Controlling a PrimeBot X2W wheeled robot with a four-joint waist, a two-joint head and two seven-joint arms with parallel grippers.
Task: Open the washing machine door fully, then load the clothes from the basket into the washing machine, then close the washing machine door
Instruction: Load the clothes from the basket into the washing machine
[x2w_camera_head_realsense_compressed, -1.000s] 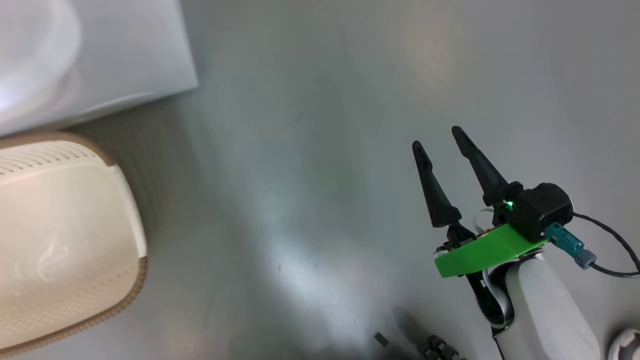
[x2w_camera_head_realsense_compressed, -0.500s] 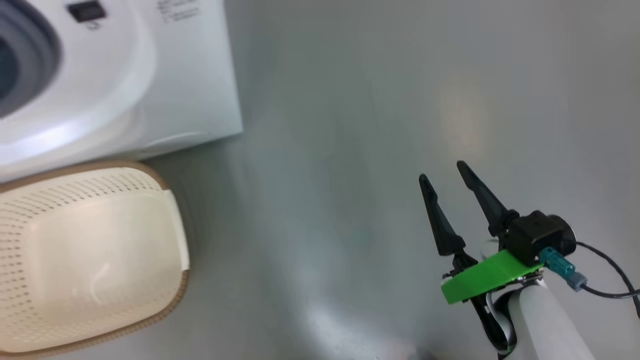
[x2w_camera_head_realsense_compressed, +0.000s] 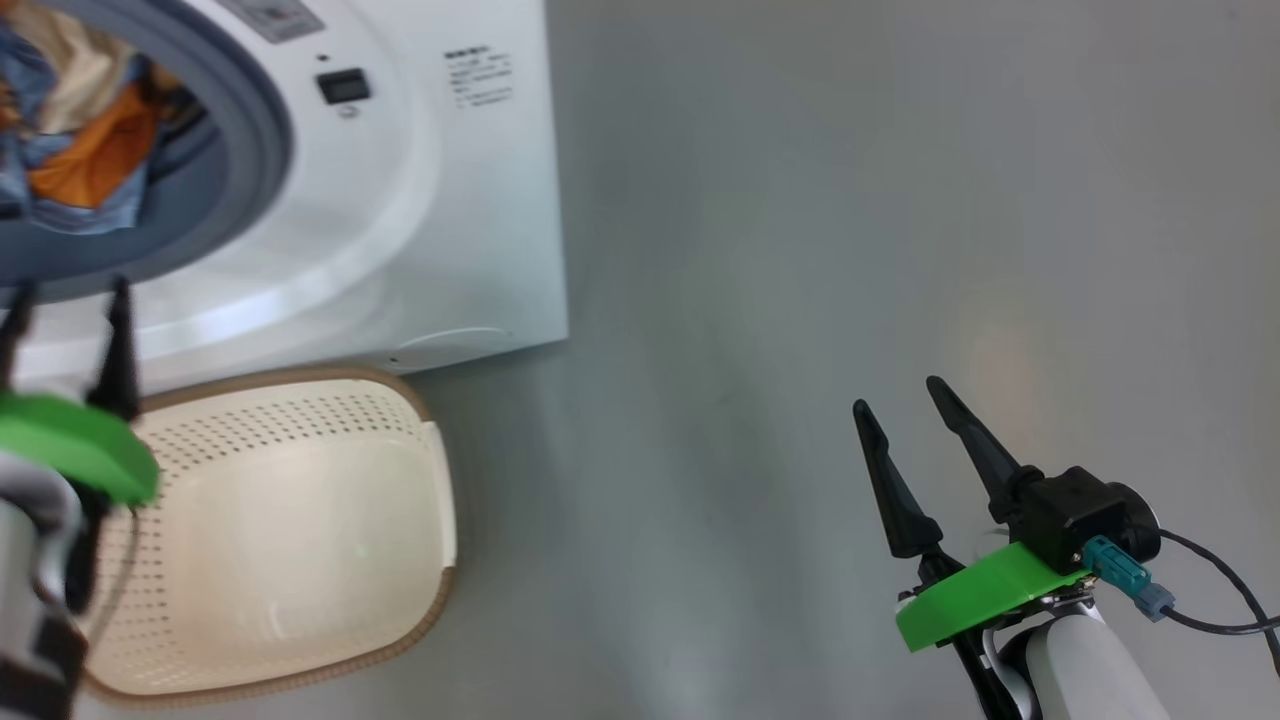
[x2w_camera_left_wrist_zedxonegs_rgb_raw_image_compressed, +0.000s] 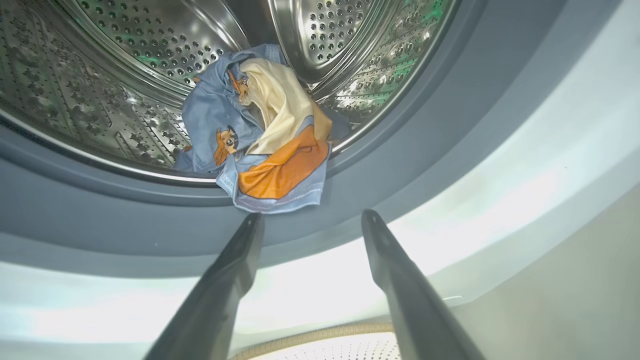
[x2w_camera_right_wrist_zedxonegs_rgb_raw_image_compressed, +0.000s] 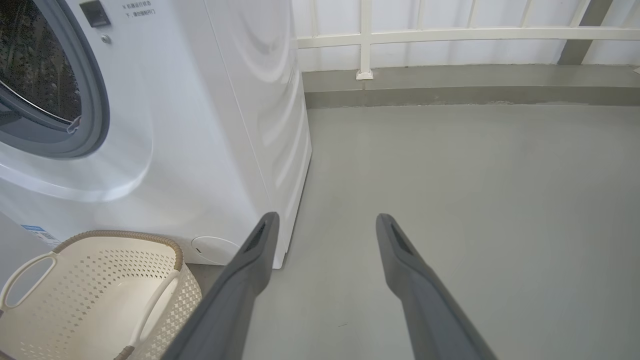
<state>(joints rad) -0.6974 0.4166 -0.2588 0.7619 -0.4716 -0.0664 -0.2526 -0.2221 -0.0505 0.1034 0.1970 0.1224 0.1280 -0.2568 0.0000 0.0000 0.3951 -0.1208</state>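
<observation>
The head camera has swung since a second ago: the washing machine (x2w_camera_head_realsense_compressed: 450, 200), then only a blurred white corner at the upper left of the frame, now takes the upper left with its round opening in sight; the left gripper (x2w_camera_head_realsense_compressed: 68, 292) has come in at the lower left edge; the right gripper (x2w_camera_head_realsense_compressed: 897, 394) shows lower in the lower right, its jaws standing apart as before, empty over the smooth grey floor (x2w_camera_head_realsense_compressed: 800, 200). The left jaws are spread wide too, holding nothing, pointing at the grey-blue rubber gasket (x2w_camera_left_wrist_zedxonegs_rgb_raw_image_compressed: 125, 225). The clothes (x2w_camera_left_wrist_zedxonegs_rgb_raw_image_compressed: 265, 145) lie bunched inside the perforated steel drum (x2w_camera_left_wrist_zedxonegs_rgb_raw_image_compressed: 150, 40): light-blue fabric with orange-brown animals, a cream fold and an orange patch; one hem droops over the gasket's lip. The basket (x2w_camera_head_realsense_compressed: 300, 378) is cream plastic, rounded, dotted with small holes under a brown woven-look rim; it stands on the floor just before the machine's glossy white front.
</observation>
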